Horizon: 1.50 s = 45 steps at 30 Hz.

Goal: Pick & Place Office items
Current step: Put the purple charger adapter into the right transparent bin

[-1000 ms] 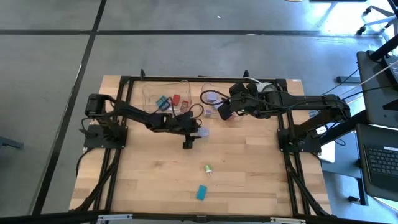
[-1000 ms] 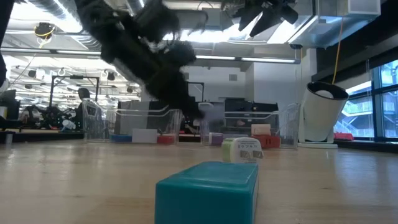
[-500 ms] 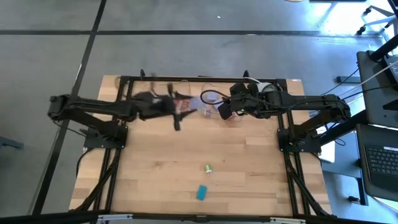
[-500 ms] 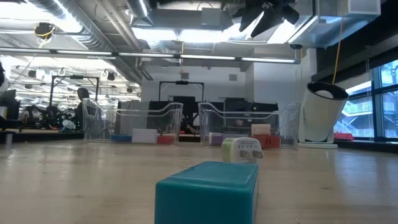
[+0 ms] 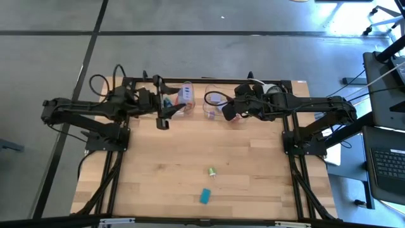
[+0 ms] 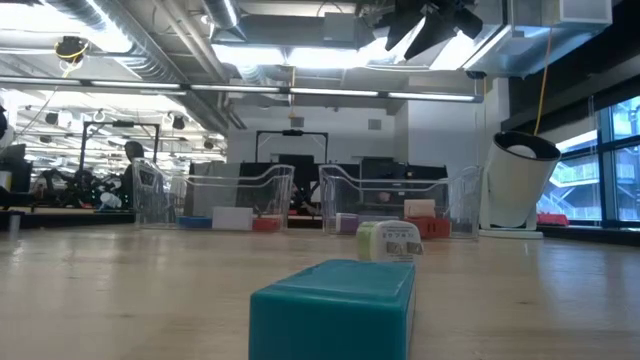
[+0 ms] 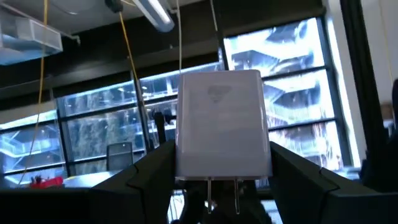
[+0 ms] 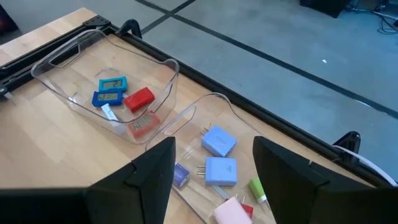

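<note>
My left gripper is raised over the left clear tray at the table's far side, shut on a pale white plug block. My right gripper hovers open above the right clear tray with nothing between its fingers. A teal block and a small green-and-white piece lie flat on the wood near the front. The left tray holds teal, blue and red pieces. The right tray holds blue, lilac, green and pink ones. My left gripper pinches the plug block by its two opposite side faces between its two fingers. The fingers slant upward, and the block's two metal prongs point back toward the wrist. The block is lifted clear, high above the table.
A white device with a dark open end stands at the far right, seen as a white cylinder in the low view. A black frame borders the table. Bare wood lies between the trays and the two loose pieces.
My left gripper has risen from the middle of the table, carrying the white plug block clear of the wood. It has drawn back toward the far left, over the left tray, and has tipped from pointing down to pointing upward. It has left the low view.
</note>
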{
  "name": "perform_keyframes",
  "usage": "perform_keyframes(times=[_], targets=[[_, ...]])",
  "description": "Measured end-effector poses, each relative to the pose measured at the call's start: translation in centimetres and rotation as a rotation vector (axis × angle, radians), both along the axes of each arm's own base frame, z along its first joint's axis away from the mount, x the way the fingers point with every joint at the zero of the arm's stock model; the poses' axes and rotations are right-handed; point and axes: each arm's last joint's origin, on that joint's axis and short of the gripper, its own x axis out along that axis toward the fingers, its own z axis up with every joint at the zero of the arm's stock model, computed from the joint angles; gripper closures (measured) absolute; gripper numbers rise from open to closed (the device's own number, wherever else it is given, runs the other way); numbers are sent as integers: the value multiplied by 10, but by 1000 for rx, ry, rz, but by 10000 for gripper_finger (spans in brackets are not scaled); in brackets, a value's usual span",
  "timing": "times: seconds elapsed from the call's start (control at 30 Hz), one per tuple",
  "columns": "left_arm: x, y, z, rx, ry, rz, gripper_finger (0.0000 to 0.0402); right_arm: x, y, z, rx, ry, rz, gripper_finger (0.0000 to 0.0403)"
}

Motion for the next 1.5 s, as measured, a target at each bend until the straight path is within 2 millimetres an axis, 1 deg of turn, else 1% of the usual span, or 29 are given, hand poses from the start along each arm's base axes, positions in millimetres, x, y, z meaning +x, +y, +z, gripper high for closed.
perform_keyframes(times=[0.1, 0.23, 0.4, 0.6, 0.67, 0.77, 0.87, 1.07, 1.2, 1.3, 1.4, 1.5], targets=[[8, 0, -9, 18, 69, 7, 185, 0, 0, 0, 0, 0, -1, 186], [24, 6, -31, 28, 238, 76, 185, 0, -1, 1, -25, -9, -32, 186], [53, 23, -69, -72, 421, 160, 185, -1, -3, 2, -79, -20, -90, 186], [90, 46, -125, -221, 573, 212, 185, -2, -5, 2, -99, -2, -88, 186], [101, 53, -138, -267, 609, 228, 185, -2, -6, 2, -108, 10, -83, 186], [118, 65, -142, -296, 629, 255, 185, -2, -7, 2, -123, 32, -73, 186], [136, 81, -144, -301, 694, 291, 185, -2, -9, 2, -136, 51, -65, 186], [171, 109, -163, -343, 918, 301, 185, -3, -14, 2, -159, 97, -51, 186], [189, 120, -176, -317, 982, 315, 185, -5, -16, 0, -159, 132, -56, 186], [194, 125, -188, -298, 1014, 319, 185, -7, -17, -2, -158, 161, -59, 186], [194, 129, -200, -298, 1055, 326, 185, -9, -18, -3, -155, 184, -58, 186], [193, 132, -203, -306, 1070, 332, 185, -9, -18, -3, -155, 189, -58, 186]])
